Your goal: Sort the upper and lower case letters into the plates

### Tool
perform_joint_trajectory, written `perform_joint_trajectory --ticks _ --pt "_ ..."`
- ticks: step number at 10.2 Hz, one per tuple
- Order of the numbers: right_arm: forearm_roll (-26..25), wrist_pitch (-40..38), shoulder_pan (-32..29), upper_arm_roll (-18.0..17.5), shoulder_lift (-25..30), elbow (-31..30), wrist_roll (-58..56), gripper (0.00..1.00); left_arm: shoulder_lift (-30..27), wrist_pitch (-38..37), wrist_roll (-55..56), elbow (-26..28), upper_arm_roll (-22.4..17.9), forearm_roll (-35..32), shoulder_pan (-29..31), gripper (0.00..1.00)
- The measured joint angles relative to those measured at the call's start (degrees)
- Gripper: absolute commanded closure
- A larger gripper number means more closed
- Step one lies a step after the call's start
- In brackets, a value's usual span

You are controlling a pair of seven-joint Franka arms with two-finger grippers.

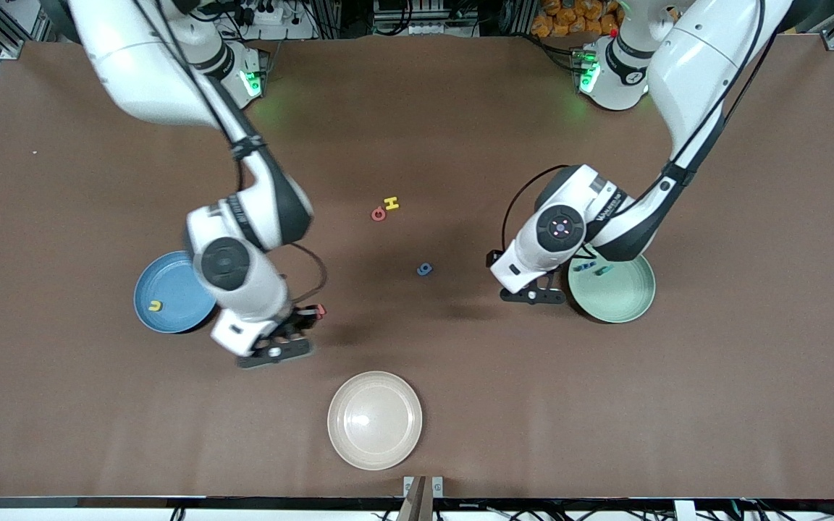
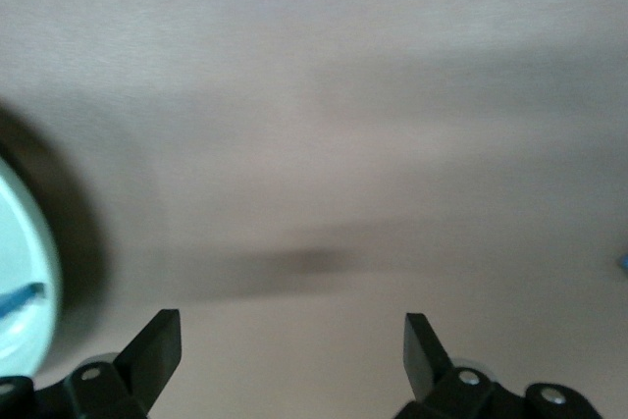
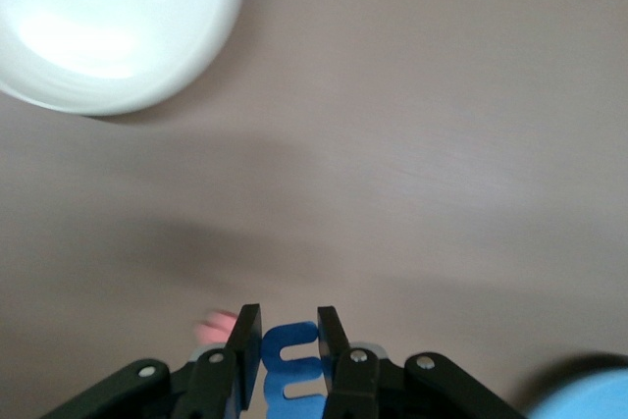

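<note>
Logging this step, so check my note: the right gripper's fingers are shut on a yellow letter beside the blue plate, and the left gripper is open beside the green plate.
One thing is wrong: the letter is blue, as the right wrist view shows. The right gripper is shut on it beside the blue plate; the left gripper is open beside the green plate.

Bare worktop (image 1: 460,347) is lying open mid-table, only the cream plate (image 1: 375,420) and a few letters sitting in it.

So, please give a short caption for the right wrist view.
Right gripper shut on a blue letter above the table, cream plate nearby.
</note>
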State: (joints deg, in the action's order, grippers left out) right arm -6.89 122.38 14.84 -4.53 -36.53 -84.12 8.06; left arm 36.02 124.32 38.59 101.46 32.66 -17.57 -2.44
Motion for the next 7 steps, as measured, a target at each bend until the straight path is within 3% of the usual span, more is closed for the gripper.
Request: perform_joint_trajectory --ticks 3,7 --pt "0.0 0.0 -11.3 -0.1 5.3 -11.0 -11.1 1.00 0.1 0.2 2.0 -2.5 -0.1 -1.5 -7.4 0.00" --pt "0.0 1.4 -15.2 -0.1 6.5 -19.2 -12.7 1.00 0.7 4.6 -3.2 -6.3 -0.1 -7.3 -17.1 0.00"
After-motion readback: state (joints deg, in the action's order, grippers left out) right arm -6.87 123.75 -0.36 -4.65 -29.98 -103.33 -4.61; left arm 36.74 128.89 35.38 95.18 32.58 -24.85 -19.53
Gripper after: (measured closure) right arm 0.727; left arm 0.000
